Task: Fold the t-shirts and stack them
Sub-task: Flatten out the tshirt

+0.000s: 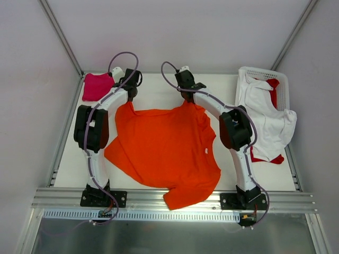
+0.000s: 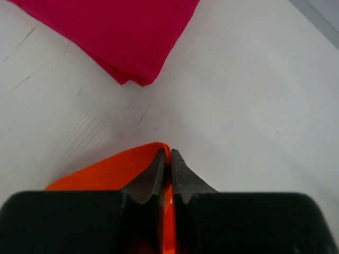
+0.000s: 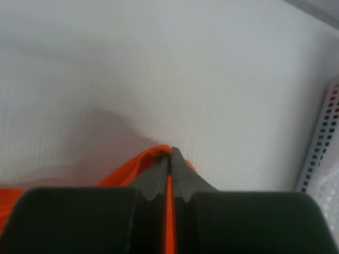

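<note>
The table [image 1: 68,165] carried all items noted. The largest was the orange t-shirt [image 1: 164,148], which lay spread across the middle of the surface between the two arms, mostly flat with some creasing. Its near portion overhung the front edge and rested on the metal rail [image 1: 63,197]. Its far edge was drawn up into two peaks, one at each gripper. A white t-shirt [image 1: 265,119] was draped over the left and near sides of the white slotted basket [image 1: 282,79] at the far right and spilled onto the table beside it. A red t-shirt [image 1: 274,89] showed inside the basket and again beneath the white one's near hem; how it lay underneath could not be told. A pink t-shirt [image 1: 97,87] sat folded in the far left corner, well apart from the basket and just beyond the left arm's wrist. No dark blue shirt could be made out. The left gripper [image 2: 169,155] had its jaws pressed together on a fold of the orange shirt's far left corner, the cloth edge showing between the fingers well above the table, with the pink shirt lying near it. The right gripper [image 3: 170,152] likewise pinched the orange shirt's far right corner, jaws tight on the cloth, with the basket off to its right.
</note>
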`<control>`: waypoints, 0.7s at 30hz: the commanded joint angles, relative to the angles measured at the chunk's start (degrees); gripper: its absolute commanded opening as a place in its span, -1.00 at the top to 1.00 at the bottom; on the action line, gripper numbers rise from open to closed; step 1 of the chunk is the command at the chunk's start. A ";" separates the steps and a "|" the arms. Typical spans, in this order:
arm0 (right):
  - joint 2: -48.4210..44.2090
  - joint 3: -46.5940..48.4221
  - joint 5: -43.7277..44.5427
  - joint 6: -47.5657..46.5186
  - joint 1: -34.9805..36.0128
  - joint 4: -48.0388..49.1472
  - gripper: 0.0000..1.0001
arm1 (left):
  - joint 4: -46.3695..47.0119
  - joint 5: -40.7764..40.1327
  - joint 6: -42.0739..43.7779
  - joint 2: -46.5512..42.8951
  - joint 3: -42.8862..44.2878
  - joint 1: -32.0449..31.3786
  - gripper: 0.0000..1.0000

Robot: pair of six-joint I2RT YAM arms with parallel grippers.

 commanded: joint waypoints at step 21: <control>14.59 24.11 20.09 -2.92 -4.30 15.87 -0.99 | 2.45 10.35 12.30 18.88 37.67 9.31 -0.90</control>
